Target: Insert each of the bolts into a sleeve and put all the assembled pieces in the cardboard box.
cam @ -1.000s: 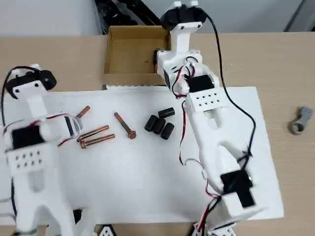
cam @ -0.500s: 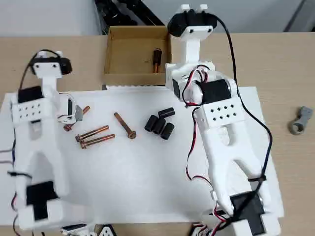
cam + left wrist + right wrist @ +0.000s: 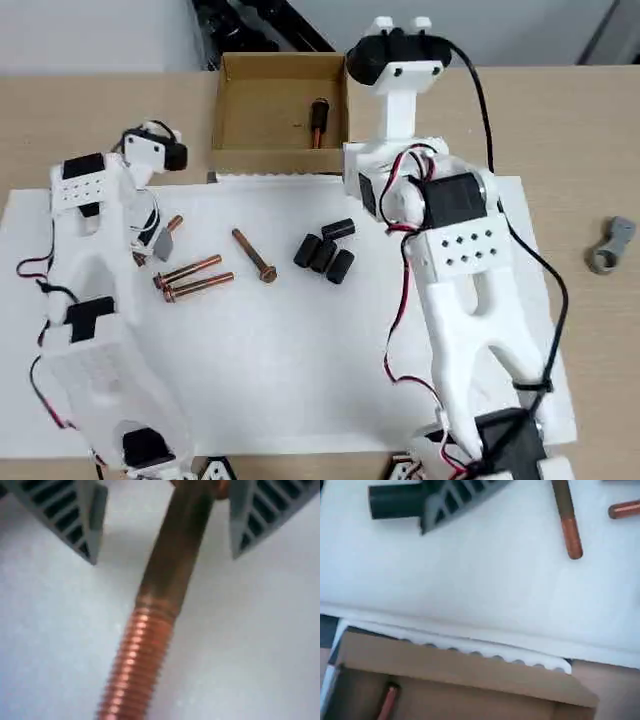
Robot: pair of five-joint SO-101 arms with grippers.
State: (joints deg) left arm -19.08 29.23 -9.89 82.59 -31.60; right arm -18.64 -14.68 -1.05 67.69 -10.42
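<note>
My left gripper point(image 3: 152, 236) stands open low over the white sheet, a finger on either side of a copper bolt point(image 3: 159, 605) without touching it. The same bolt point(image 3: 173, 223) lies at the sheet's left. Three more bolts point(image 3: 195, 278) point(image 3: 253, 254) lie nearby. Several black sleeves point(image 3: 325, 250) lie loose in the middle. The cardboard box point(image 3: 240, 100) at the back holds one assembled piece point(image 3: 320, 115). My right gripper point(image 3: 366, 188) hangs open and empty by the box's near right corner; one grey finger point(image 3: 455, 500) shows beside a sleeve point(image 3: 395, 501).
The white sheet point(image 3: 300, 350) covers most of the table in front of the box. A small grey part point(image 3: 610, 245) lies on the bare wood at the far right. Cables run along both arms.
The left arm swung forward and lowered its open gripper around the leftmost bolt. The right arm drew back from the box, where the assembled piece now lies uncovered.
</note>
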